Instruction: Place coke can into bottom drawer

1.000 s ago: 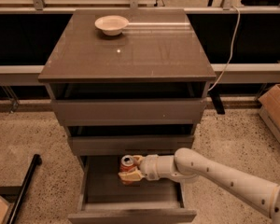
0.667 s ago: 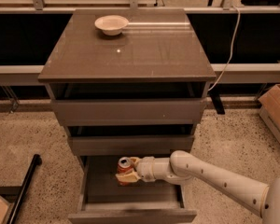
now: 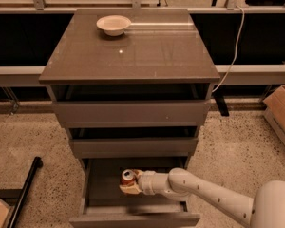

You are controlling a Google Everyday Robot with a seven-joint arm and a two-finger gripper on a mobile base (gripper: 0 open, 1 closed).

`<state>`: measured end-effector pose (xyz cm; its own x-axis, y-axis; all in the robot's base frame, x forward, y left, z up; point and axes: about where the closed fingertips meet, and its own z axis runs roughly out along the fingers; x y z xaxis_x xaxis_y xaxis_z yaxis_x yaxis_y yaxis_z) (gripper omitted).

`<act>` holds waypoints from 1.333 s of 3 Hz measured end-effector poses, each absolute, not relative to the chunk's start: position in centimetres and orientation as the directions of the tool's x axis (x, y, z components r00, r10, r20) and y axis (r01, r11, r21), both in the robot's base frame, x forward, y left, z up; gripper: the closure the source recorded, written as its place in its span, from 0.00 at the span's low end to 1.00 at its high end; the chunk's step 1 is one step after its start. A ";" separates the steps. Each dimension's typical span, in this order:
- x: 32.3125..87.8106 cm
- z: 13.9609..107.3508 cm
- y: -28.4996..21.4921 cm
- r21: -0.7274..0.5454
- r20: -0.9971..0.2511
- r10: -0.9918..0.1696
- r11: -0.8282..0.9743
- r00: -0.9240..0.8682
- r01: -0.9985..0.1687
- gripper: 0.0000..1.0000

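**Item held: coke can, over the open bottom drawer**

1. Coke can [image 3: 128, 177]. We log it as red with a silver top, tilted so that the top faces up and toward the camera. It sits inside the outline of the bottom drawer, left of centre. We cannot tell whether its base touches the drawer floor.

2. Pincer [image 3: 131, 187]. We record it pinching the coke can from the right side, with tan fingers [image 3: 127, 190] showing just below the can's red body. The white arm [image 3: 204, 196] reaches in from the lower right corner, over the drawer's right wall.

3. Bottom drawer [image 3: 133, 221]. It is the lowest of three and is pulled well out. Its plain front panel lies nearest the camera and its dark floor is bare around the can.

4. Middle drawer [image 3: 133, 147] and top drawer [image 3: 130, 113]. Both are grey-brown, each with a dark gap above its front panel.

5. Bench [image 3: 133, 56]. This is the glossy brown top of the unit. It carries a white bowl [image 3: 113, 24] near the back left.

6. Surroundings. We note a speckled floor [image 3: 237, 146], a white cable [image 3: 235, 46] hanging at the right, a cardboard box [image 3: 281, 113] at the right edge and a black bar [image 3: 23, 189] at the lower left.
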<state>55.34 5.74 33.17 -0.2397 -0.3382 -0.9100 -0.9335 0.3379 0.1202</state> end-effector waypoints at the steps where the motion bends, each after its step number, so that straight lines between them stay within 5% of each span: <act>1: 55.2 32.3 5.8 0.123 -0.909 -0.338 0.345 -0.245 -0.931 1.00; 3: 54.9 27.7 4.7 0.141 -0.896 -0.345 0.374 -0.279 -0.917 1.00; 4: 54.9 24.4 3.4 0.152 -0.876 -0.371 0.395 -0.308 -0.906 0.84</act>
<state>54.95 3.38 24.37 -0.3082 -0.3711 -0.8759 -0.9061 0.3949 0.1516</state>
